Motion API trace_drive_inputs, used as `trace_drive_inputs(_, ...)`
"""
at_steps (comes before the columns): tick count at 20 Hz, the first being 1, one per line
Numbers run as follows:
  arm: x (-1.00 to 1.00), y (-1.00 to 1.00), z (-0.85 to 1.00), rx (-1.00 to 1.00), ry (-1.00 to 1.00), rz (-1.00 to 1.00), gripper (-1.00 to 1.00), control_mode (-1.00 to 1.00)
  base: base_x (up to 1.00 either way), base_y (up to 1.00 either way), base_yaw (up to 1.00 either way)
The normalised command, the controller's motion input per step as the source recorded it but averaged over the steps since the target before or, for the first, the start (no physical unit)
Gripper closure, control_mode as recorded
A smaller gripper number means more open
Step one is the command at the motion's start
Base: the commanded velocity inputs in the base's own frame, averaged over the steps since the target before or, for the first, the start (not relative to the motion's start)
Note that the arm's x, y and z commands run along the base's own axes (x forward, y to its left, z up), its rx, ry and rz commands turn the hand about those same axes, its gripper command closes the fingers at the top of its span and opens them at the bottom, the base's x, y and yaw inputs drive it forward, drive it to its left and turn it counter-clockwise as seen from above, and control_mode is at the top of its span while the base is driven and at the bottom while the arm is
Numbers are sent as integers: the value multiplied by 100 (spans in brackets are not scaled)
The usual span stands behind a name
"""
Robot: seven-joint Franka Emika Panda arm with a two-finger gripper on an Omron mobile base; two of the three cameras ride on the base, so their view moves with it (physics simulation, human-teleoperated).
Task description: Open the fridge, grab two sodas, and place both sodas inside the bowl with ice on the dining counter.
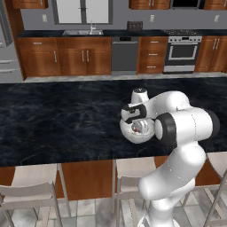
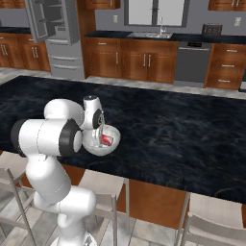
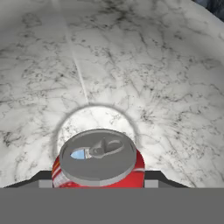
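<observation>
Hand view puts us right over the red can (image 3: 98, 162), silver top facing up, with our fingers (image 3: 98, 178) clamped on its two sides. It's sitting inside the white bowl (image 3: 144, 70), and from the left base view that bowl (image 1: 129, 134) rests on the black marble worktop (image 1: 57, 119).

The soda (image 3: 98, 165) is red with a silver-grey top, sitting in a white bowl (image 3: 166, 87) with thin dark veining. Worktop (image 1: 53, 119) is black marble with pale veins, brown wood underneath. Fridge (image 2: 55, 36) is grey steel.
</observation>
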Motion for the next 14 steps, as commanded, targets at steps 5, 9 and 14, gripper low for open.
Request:
trace_drive_inputs(5, 11, 0, -10, 0, 0, 8, 100, -100, 0, 0, 0)
trace_drive_inputs(9, 3, 4, -10, -1, 0, 8, -100, -100, 0, 0, 0)
trace_drive_inputs(14, -16, 1, 0, -1, -5, 5, -100, -100, 0, 0, 0)
